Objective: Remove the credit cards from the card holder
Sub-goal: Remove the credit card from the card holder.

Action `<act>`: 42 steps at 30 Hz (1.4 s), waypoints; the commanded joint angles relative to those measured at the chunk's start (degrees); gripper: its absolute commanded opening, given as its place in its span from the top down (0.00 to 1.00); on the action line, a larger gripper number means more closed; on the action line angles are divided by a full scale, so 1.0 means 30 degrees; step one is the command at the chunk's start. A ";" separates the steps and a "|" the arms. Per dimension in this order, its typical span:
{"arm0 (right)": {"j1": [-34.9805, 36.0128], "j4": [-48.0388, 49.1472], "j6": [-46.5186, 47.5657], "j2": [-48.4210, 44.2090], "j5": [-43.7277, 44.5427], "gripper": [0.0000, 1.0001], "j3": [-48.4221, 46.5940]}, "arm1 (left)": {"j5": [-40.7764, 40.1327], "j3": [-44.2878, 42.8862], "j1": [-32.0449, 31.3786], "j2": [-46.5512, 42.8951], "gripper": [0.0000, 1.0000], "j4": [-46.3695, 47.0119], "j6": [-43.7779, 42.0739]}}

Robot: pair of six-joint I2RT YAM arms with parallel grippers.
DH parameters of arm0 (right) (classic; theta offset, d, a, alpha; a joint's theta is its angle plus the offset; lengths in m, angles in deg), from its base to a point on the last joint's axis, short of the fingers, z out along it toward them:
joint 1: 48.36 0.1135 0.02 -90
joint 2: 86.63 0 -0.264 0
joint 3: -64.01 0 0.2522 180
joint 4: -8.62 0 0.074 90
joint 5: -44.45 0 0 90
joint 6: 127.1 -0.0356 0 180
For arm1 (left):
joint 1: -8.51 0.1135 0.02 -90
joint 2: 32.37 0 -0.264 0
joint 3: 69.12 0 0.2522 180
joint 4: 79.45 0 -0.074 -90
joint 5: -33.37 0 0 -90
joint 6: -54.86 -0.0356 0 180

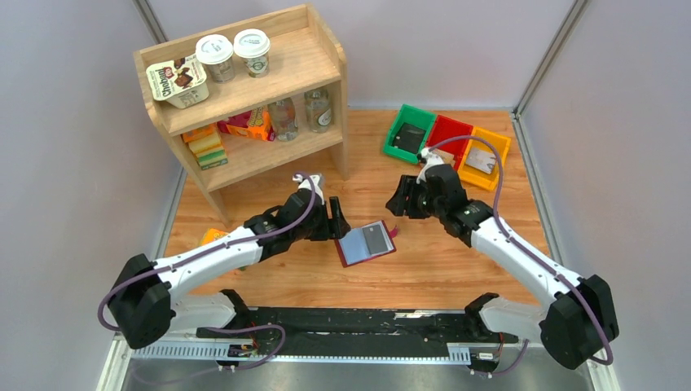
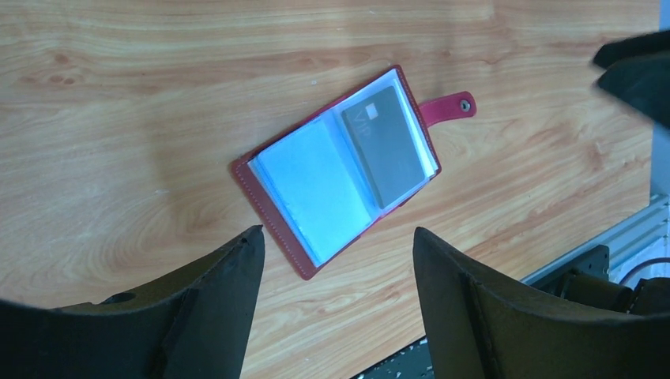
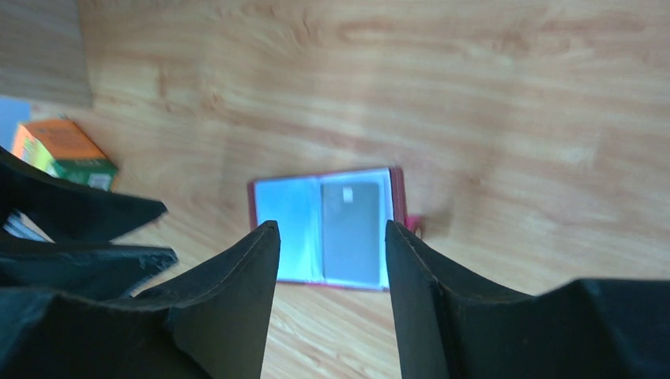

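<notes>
Holder: it lies open and flat on the table between our two grippers, with its snap tab sticking out toward the right arm.
Card: one grey card shows in the sleeve next to the tab and is not yet out.
Left gripper: its jaws are wide apart and empty, and it hangs just beside the holder's left edge.
Right gripper: its jaws are apart and empty, above the table near the tab side, touching nothing.
Step in hand: we judge this to be the approach for pulling the grey card.
Doing it well: we would pin the other half with one gripper so the holder cannot slide on the smooth table. Then we would find the sleeve's open edge and draw the card out along it, low and straight. A thin card needs a narrow pinch on its bare edge, not on the film.
Risk: pinching film and card together would likely lift the whole holder.
Hard to make out: glare whitens the other sleeve, so we cannot tell whether a card sits there. We also cannot tell which sleeve edge is open, or whether more sleeves lie beneath.
Bins: dark and grey flat things lie in them, too small to name.
</notes>
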State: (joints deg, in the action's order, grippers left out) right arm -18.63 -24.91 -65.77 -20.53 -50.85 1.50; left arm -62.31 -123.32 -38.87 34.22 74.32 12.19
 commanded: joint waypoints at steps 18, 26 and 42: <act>0.2334 0.0907 -0.0084 0.5033 -0.1164 0.52 0.1339 | 0.0923 -0.3334 -0.0586 0.6864 0.56 -0.1322 0.0160; 0.2539 0.0788 -0.0084 0.6206 -0.0752 0.52 0.1280 | 0.1392 -0.3012 -0.0819 0.8329 0.56 -0.1205 0.0277; 0.2949 0.1023 -0.0084 0.4567 -0.2685 0.68 0.0577 | 0.1100 -0.2162 -0.1230 0.8654 0.67 -0.0736 0.0834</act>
State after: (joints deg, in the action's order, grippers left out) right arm -10.37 -24.16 -66.16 -3.76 -55.92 5.69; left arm -59.60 -131.48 -41.71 59.90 71.46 13.64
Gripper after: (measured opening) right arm 0.327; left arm 0.340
